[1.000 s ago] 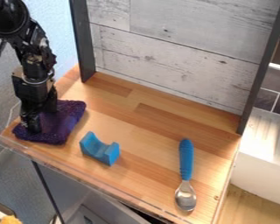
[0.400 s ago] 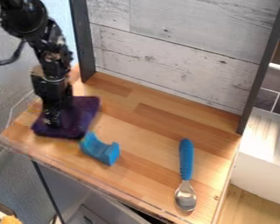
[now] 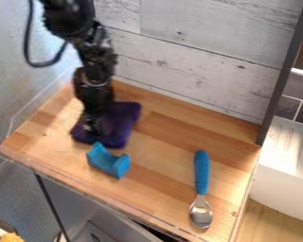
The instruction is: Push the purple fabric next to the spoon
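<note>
1. Status: unfinished. The purple fabric [image 3: 123, 122] lies at the left rear of the wooden surface [image 3: 160, 186], well apart from the spoon [image 3: 202, 174].
2. Gripper [image 3: 93, 126]: down at the fabric, over its left part. Jaws: cannot tell whether open, closed or pinching cloth; dark on dark, blurred.
3. Done: gripper placed at the fabric, on the side away from the spoon, which in my judgement suits a push to the right.
4. Left to do: most of the crossing, then a stop beside the spoon. Judged route: right and toward the front edge, passing behind the blue block [image 3: 108, 161].
5. Risk, estimated: the block sits just beside the fabric's front edge (contact not resolvable); a straight diagonal push could catch it and drag it along.
6. Fabric: deep purple, roughly square, soft rounded corners, low and flat. Likely to slide as 1 piece, though it may bunch.
7. Block: smooth, matt-looking, 2 raised ends with a curved dip between.
8. Spoon: thick blue ribbed handle toward the rear, shiny metal bowl toward the front. Bowl likely to pivot if bumped.
9. Surface: wood in joined strips, light and mid brown. Behind it, pale grey boards [image 3: 185, 66] with visible grain and knots.
</note>
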Controlling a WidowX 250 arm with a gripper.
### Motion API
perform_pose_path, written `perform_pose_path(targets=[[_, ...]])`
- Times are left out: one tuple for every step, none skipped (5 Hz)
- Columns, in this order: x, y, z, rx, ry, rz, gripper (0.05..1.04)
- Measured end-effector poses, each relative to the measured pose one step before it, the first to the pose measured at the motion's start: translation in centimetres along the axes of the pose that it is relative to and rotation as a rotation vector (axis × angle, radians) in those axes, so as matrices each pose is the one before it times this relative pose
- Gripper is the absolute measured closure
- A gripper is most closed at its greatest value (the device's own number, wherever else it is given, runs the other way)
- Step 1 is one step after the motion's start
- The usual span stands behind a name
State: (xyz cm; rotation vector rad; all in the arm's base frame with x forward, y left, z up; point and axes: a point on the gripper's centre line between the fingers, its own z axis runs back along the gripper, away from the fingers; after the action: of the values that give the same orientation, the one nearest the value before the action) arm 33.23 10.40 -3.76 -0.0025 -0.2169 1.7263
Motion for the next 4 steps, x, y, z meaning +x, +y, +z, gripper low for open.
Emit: perform_pose_path(targets=[[-2.863,-0.519,0.309,-0.0214,0.0254,-0.0496,0.085],[-2.593,-0.022,0.174,-0.0058,0.0231,-0.0499,0.084],[-2.947,0.384,0.357,0.0026,0.0322,-0.0845,0.084],[-2.207,0.317,0.385,-0.0009,0.0175,-0.0721,0.084]])
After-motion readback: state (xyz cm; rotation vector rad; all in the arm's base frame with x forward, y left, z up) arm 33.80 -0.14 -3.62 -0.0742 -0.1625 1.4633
